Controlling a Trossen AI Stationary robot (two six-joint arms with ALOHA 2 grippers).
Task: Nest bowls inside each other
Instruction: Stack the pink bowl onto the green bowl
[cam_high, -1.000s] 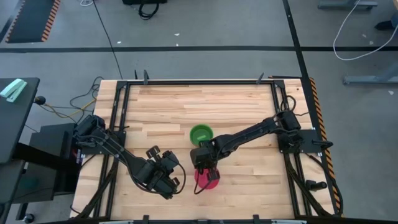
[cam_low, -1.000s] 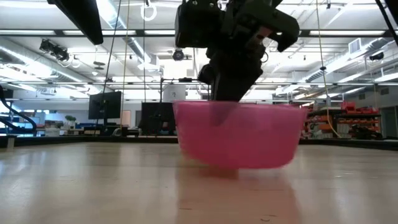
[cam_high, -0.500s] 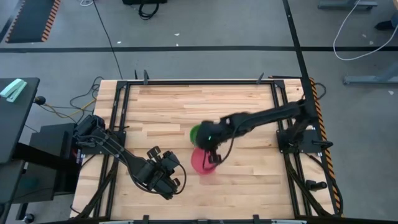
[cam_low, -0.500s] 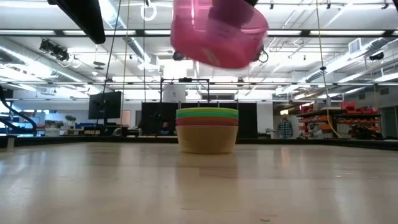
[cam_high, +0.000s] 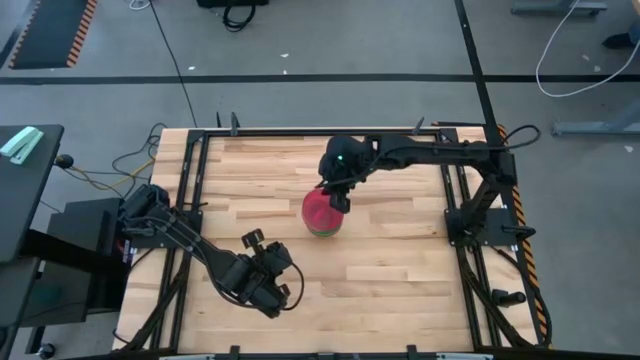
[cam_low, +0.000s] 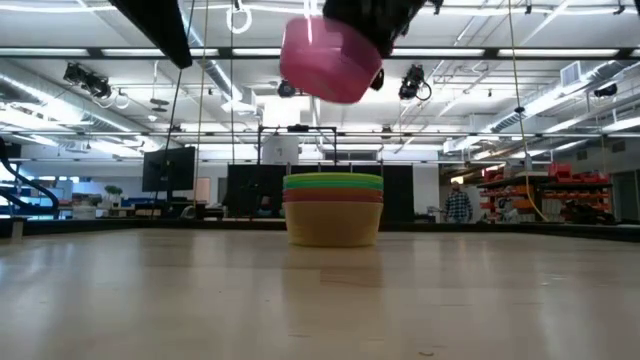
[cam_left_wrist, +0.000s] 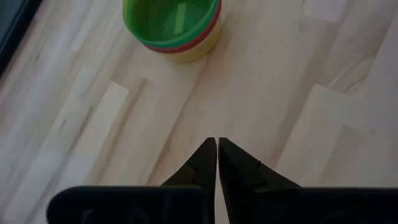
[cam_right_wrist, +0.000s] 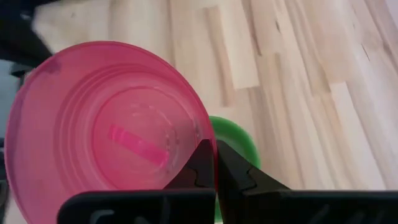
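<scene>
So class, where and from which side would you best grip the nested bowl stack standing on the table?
Probably the rim wall of the green top bowl, from straight above: the nested bowl stack stands upright and open, so one finger fits inside, one outside.

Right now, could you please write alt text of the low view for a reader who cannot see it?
A magenta-pink bowl, tilted, hangs in the air, held by the right end effector at the top of the picture. Below it, on the wooden table, stands a stack of nested bowls with green on top. A large workshop room lies behind.
</scene>
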